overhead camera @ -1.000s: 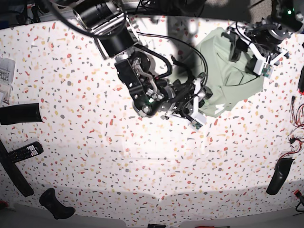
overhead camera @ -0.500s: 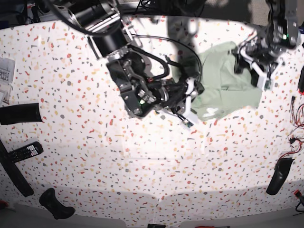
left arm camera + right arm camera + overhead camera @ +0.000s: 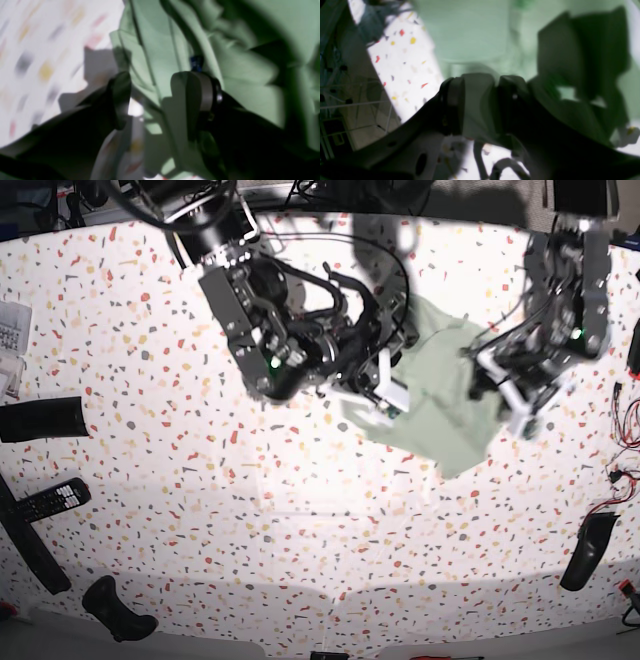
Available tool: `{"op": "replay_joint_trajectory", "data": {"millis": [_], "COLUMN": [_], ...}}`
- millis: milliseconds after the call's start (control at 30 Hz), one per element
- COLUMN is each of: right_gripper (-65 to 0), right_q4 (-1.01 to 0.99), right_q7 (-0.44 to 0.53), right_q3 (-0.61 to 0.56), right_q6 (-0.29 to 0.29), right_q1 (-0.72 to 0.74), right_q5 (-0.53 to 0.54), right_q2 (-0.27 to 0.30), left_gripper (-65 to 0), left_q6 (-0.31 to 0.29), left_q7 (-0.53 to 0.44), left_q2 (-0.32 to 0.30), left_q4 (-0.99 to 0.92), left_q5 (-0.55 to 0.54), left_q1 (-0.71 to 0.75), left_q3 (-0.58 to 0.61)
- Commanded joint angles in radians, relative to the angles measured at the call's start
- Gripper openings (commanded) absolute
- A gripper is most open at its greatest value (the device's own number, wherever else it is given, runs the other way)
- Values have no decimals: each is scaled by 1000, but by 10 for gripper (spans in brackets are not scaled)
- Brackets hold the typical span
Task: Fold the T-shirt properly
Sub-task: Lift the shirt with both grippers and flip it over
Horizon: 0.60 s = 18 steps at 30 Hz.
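The pale sage-green T-shirt (image 3: 435,408) hangs bunched between my two grippers, right of the table's middle, with its lower edge trailing on the speckled table (image 3: 300,530). My right gripper (image 3: 388,392) is part open around the shirt's left edge; in the right wrist view the gripper (image 3: 480,105) has green fabric (image 3: 470,32) between its fingers. My left gripper (image 3: 505,395) is part open around the shirt's right side; in the left wrist view the gripper (image 3: 157,100) has a fold of the shirt (image 3: 160,50) running between its fingers. Sleeves and collar are hidden in the folds.
A remote control (image 3: 55,498) and black objects (image 3: 40,420) (image 3: 118,608) lie along the left edge, with papers (image 3: 10,340) at far left. Another black object (image 3: 588,550) and loose cables (image 3: 625,470) sit at the right edge.
My left arm has moved toward the front of the table, carrying the shirt from the back right corner toward the middle. The shirt is now more bunched and lifted.
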Motion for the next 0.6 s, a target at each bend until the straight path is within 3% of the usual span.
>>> {"op": "replay_joint_trajectory", "data": {"millis": [0,67,200,433,567], "right_gripper": [-429,-429,-429,-429,-429], "right_q4": [37,74,169,303,303], "right_q7": [14,13,13,13,13], "right_q3": [1,1,11,113,178], "right_q6": [9,9,9,9,9], "right_q1": [12,4,5,5,4], "right_q5": [25,17,14,15,14], "right_q2": [-8,-6,18,25,41], "left_gripper": [-320,-320,-320,-320,-320], "left_q6": [-11,-6,92,94,94], "left_q7": [-21,-17,18,106,183], "left_q2": [-6,-6,-17,-100,-111], "left_q4": [17,18,39,181,318], "left_q5": [-10,-10,-18,-124,-146], "left_q1": [-39,-84,-159,-193,-137], "left_q3": [26,74,82,82,82]}}
